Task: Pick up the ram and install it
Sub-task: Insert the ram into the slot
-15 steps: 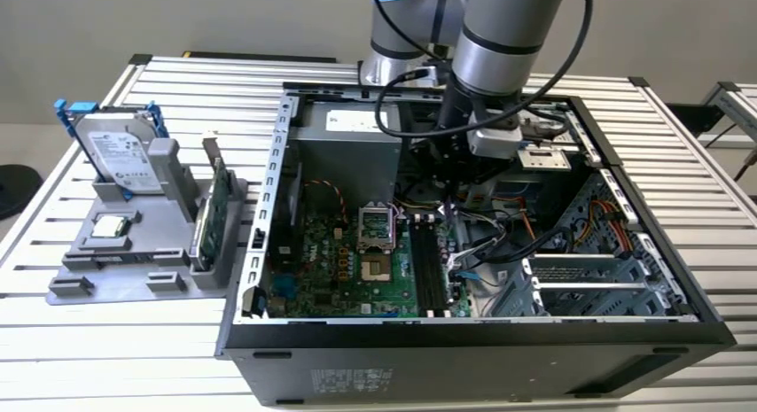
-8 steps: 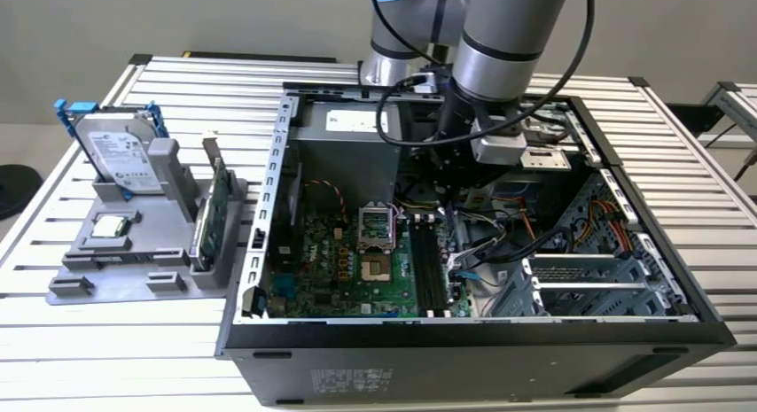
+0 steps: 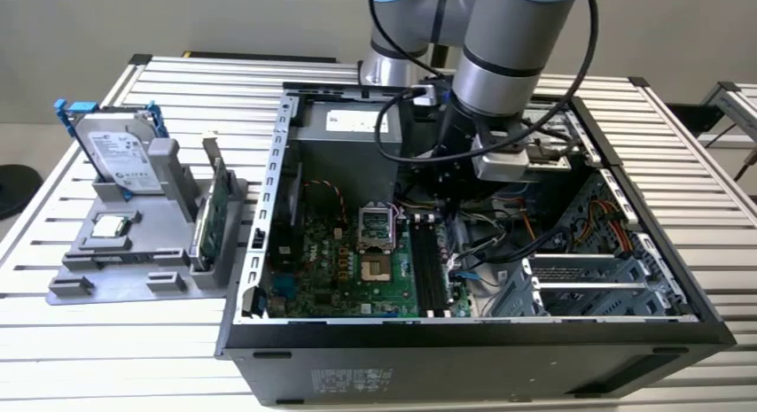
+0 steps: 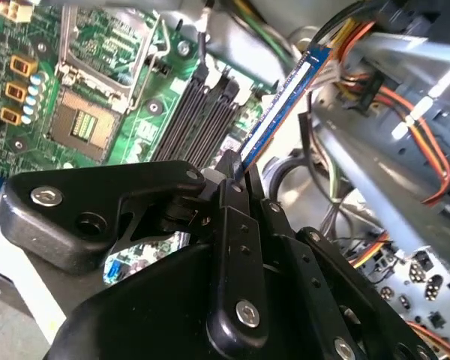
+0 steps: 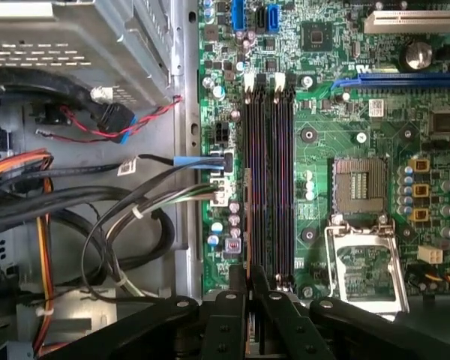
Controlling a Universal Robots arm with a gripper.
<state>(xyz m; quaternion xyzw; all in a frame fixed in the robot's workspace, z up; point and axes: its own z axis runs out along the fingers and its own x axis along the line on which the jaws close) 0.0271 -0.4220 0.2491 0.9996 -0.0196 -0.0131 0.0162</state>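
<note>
The ram (image 4: 281, 101) is a thin blue-edged stick with a white label, and my gripper (image 4: 231, 176) is shut on the middle of it. It hangs above the motherboard (image 5: 337, 120) inside the open computer case (image 3: 275, 164). In the first wrist view the ram (image 5: 247, 225) shows edge-on, running along the outermost of several long black slots (image 5: 268, 180), on the cable side, with my gripper (image 5: 247, 289) at its middle. Whether it touches that slot I cannot tell. In the exterior view my gripper (image 3: 456, 186) is down inside the case over the slots (image 3: 428, 275).
Bundles of black, orange and yellow cables (image 5: 75, 202) lie close beside the slots. The processor socket (image 5: 361, 184) is on their other side. Outside the case, a grey holder (image 3: 130, 252) carries a hard drive (image 3: 119, 155) and a green card (image 3: 213, 208).
</note>
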